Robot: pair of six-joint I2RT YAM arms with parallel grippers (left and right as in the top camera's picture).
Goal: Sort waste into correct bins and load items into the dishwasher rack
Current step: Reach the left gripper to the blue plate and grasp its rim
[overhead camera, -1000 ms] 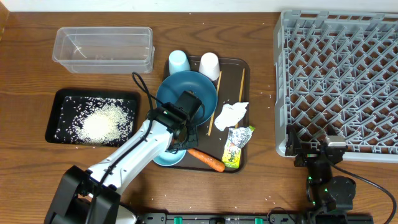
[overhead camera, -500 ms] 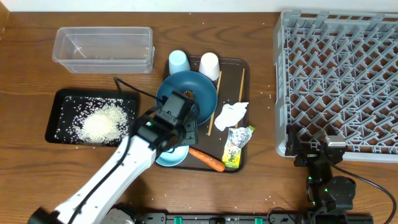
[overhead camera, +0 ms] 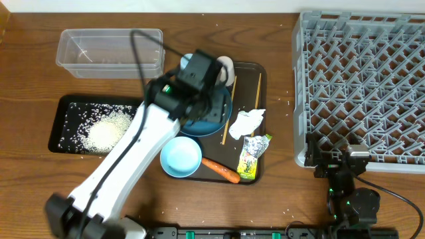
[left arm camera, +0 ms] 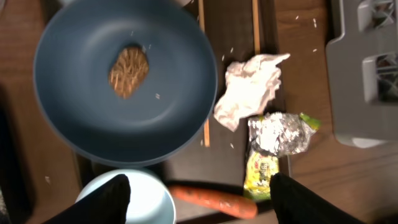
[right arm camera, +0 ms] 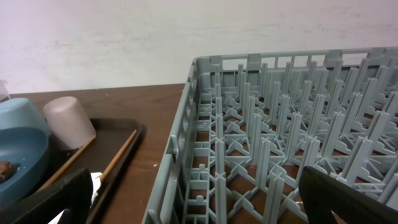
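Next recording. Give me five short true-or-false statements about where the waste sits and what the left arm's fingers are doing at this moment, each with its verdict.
1. The small brown food lump lies on the dark-blue round plate. True.
2. The orange carrot is inside the clear plastic tub. False: it lies on the brown serving tray.
3. White rice grains are heaped in the shallow black rectangular tray. True.
4. The grey plastic rack holds a cup. False: no dish shows among its pegs.
5. The left arm's fingers clamp the crumpled white tissue. False: they stand apart with nothing between them, and the tissue lies free on the serving tray.
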